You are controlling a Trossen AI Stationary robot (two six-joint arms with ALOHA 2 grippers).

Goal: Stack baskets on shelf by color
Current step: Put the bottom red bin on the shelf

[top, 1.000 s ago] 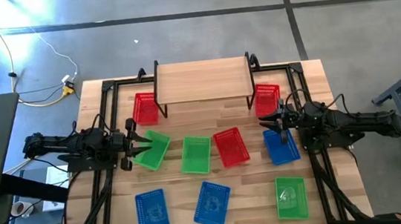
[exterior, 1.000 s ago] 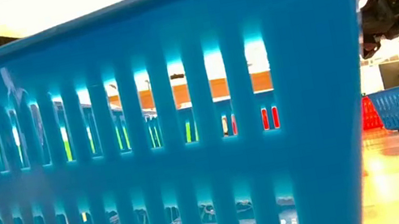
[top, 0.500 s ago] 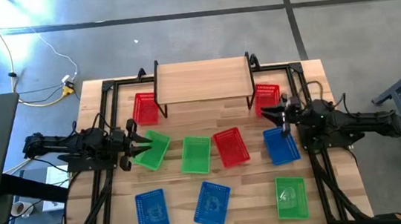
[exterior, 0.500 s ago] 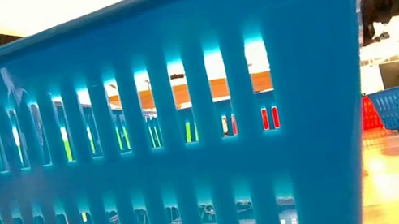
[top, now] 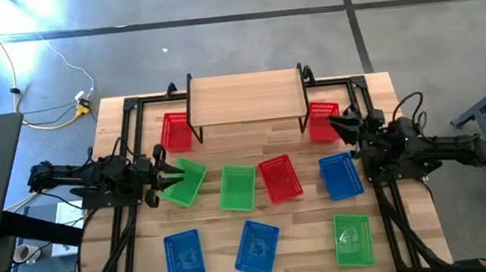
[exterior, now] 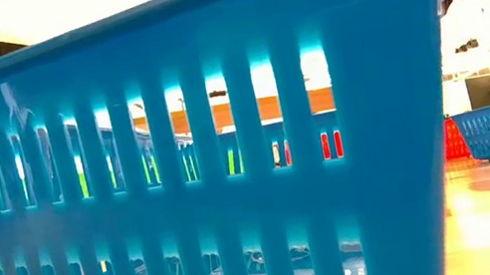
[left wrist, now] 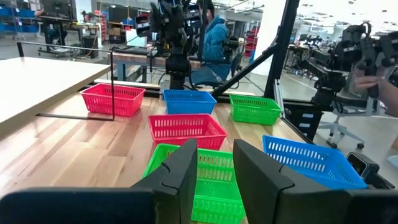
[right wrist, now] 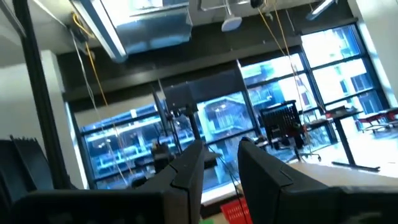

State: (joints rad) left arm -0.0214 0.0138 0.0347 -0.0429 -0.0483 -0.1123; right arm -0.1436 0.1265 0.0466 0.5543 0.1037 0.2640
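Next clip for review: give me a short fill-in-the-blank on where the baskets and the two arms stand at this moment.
1. The top of the shelf holds ___ baskets.
2. The left tool sits over the edge of a ___ basket.
3. A red basket stands at each end of the shelf; the third red one lies between a green basket and a ___ one.
4. Neither tool holds a ___.

Missing words: no; green; blue; basket

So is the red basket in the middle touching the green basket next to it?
Apart. In the high view, a strip of bare wood shows between the red basket and the green basket beside it.
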